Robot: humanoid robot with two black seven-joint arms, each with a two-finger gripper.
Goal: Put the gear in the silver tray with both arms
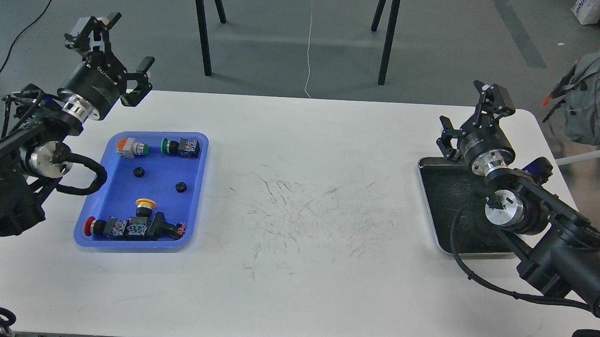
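1. A grey floor lies behind, with black table legs, a white cord and a grey backpack at the right edge.
2. A white table fills most of the view; its middle is marked with fine dark scratches.
3. The left arm comes in over the table's left edge, and the right arm comes in from the lower right, crossing over the silver tray.
4. The blue tray sits on the left part of the table, near the left arm.
5. The silver tray lies near the table's right edge, well apart from the blue tray; its dark scratched floor shows bare where the arm does not cover it.
6. The left gripper is raised beyond the table's far left corner, fingers spread wide, holding nothing.
7. The right gripper hangs over the far edge of the silver tray, fingers apart and empty.
8. Push-button switches lie in the blue tray: an orange one, a green one, a yellow one and a red one.
9. Two small black gears rest on the blue tray's floor, apart from each other, between the switches.
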